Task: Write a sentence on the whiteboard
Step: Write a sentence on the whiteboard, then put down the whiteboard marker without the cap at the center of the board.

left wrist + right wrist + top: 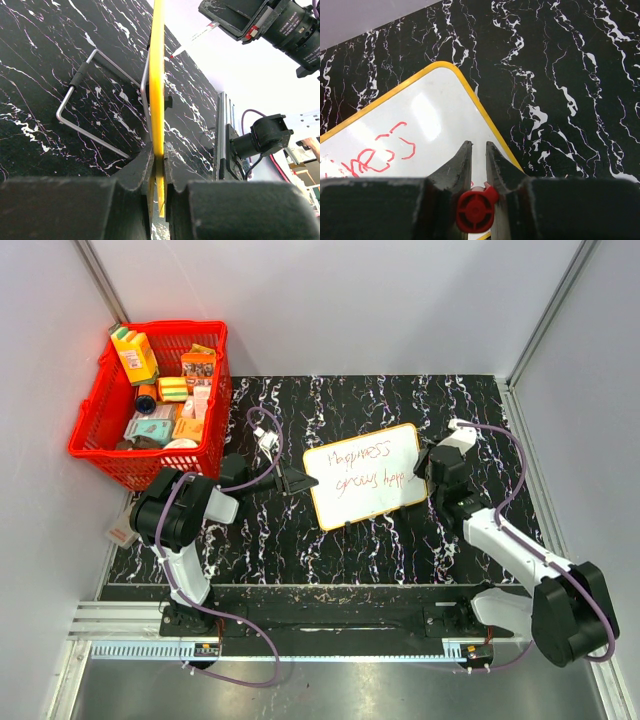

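Clamps the white, orange-rimmed whiteboard in the left gripper (presumably so strokes cannot shove it), pinches a red-ended marker in the right gripper near the reddish handwritten sentence.

The whiteboard is placed at the middle of the worktop, the sentence on it in two lines. Its left edge is clamped in the left hand, and the right hand, with a marker, is set at its right edge. A basket is stood far left.

The black marble-veined table carries the red basket (far-left corner) and the whiteboard.
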Controlling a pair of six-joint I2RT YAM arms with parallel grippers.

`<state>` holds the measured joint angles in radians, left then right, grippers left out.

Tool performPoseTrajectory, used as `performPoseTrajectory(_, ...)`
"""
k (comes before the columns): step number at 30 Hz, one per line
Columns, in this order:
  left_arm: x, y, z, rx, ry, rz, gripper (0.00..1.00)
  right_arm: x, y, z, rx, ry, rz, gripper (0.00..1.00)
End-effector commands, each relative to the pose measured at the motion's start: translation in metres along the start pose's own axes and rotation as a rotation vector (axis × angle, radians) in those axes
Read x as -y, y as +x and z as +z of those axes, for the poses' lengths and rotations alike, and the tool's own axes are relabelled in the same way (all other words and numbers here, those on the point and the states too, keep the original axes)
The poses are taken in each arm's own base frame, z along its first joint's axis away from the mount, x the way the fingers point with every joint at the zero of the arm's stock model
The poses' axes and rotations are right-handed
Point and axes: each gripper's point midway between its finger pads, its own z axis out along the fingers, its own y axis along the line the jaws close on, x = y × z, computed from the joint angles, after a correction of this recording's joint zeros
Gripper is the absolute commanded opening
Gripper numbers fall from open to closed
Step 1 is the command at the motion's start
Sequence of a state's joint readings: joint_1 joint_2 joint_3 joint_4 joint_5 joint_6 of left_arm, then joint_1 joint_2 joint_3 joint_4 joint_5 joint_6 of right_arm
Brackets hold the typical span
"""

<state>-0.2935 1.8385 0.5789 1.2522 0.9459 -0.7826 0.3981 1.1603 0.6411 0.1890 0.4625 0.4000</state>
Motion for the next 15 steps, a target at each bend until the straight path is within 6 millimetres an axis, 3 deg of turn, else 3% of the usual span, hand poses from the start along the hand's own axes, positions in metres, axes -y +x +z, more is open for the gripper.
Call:
performPoseTrajectory(1,0.026,-0.019,0.001,0.048,0.082,0.172,0.0,-0.01,-0.04,-0.012,0.095,-0.038,0.046,0.0)
performPoseTrajectory(9,0.025,-0.018,0.002,0.045,0.081,0.168,0.0,-0.01,-0.059,-0.059,0.149,-0.153,0.115,0.0)
performPoseTrajectory(12,0.025,-0.019,0.002,0.048,0.079,0.171,0.01,-0.007,-0.056,-0.072,0.138,-0.171,0.137,0.0)
performPoseTrajectory(15,0.026,-0.018,0.002,0.047,0.073,0.18,0.09,-0.005,-0.047,-0.08,0.102,-0.183,0.141,0.0)
